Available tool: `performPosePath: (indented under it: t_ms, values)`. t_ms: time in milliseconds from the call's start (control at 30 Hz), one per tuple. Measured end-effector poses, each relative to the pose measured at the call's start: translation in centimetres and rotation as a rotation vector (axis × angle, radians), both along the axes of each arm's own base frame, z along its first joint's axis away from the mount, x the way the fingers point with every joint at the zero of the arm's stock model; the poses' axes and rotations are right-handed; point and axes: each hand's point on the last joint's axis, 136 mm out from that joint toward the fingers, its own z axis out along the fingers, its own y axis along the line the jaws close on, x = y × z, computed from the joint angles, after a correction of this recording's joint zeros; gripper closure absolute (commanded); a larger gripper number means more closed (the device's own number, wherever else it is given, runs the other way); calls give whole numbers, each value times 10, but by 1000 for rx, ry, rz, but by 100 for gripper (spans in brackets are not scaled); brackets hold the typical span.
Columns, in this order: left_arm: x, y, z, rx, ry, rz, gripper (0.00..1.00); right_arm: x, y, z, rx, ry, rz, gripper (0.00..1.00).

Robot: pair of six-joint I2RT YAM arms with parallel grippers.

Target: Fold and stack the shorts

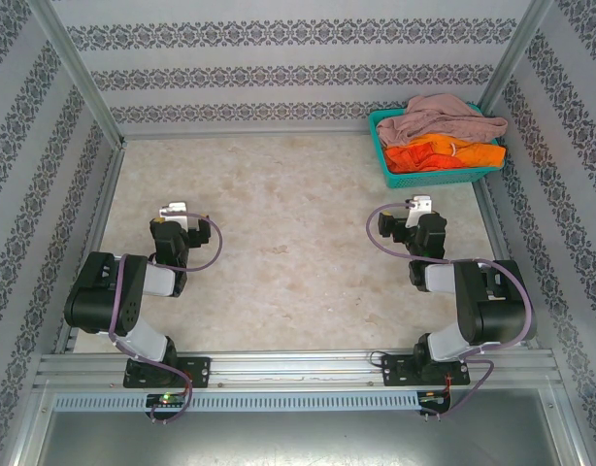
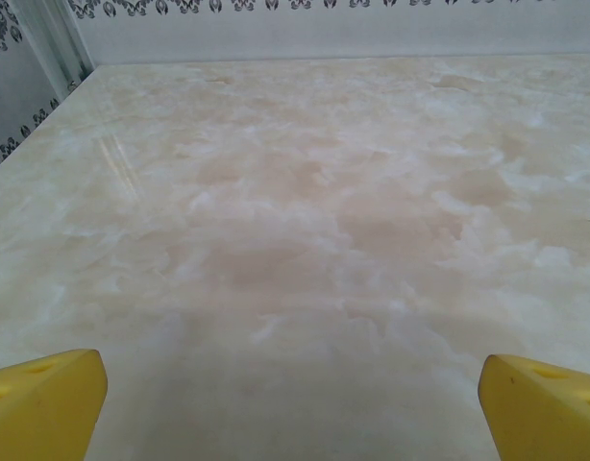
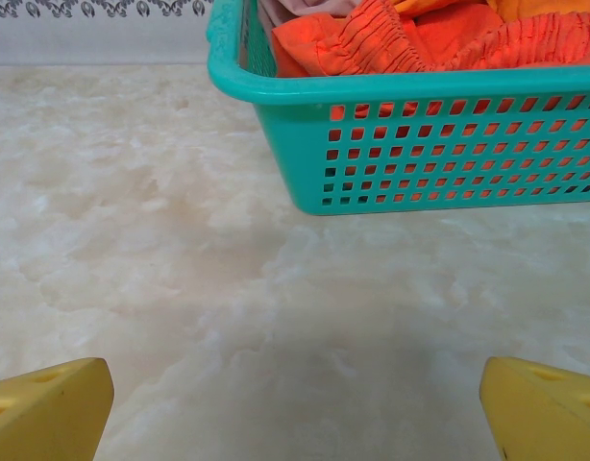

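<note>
The shorts (image 1: 442, 131) lie heaped in the basket (image 3: 449, 154) at the upper right of the top view: a dusty pink pair slumped over bright orange ones, soft and crumpled above rigid teal mesh. None is out yet, so both arms crouch on the glossy marbled bench (image 1: 279, 252). The left claw (image 1: 172, 211) and right claw (image 1: 419, 205) are spread wide and empty, the right facing the basket, likely the first to reach.

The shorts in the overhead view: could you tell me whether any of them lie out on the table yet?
No, the pink shorts and orange shorts are all heaped in the teal basket.
</note>
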Motion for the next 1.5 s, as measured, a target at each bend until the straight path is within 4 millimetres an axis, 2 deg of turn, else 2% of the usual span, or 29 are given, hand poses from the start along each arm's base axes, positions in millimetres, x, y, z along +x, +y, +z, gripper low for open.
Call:
performPosePath:
  t_ms: [533,600,767,900,1000,1133,1200,1267,1367,1500]
  values:
    - [0,0,1,0,-2,2,0,0,0,0,0,9,0,2]
    - [-2,1,5,1,-13,5,0,-1,0,5,-1,17,-1,2]
    - [-10,5,38,5,-95,25,0,-1,2,45,-5,-32,4,2]
    - [-19,7,72,-12,-158,44,0,-9,4,88,-1,-100,9,2]
    - [-26,8,97,-58,-179,60,0,-6,2,128,4,-133,-7,2]
    - [-24,-1,139,-145,-224,26,0,22,-2,188,18,-149,-36,2]
    - [-23,-10,156,-199,-235,-18,0,48,-4,219,18,-150,-56,3]
    - [-22,-20,163,-246,-223,-64,0,74,-7,236,16,-140,-75,3]
    - [-22,-35,158,-305,-169,-132,0,114,-13,233,7,-82,-111,11]
    - [-25,-50,145,-364,-91,-196,0,170,-28,196,17,56,-165,14]
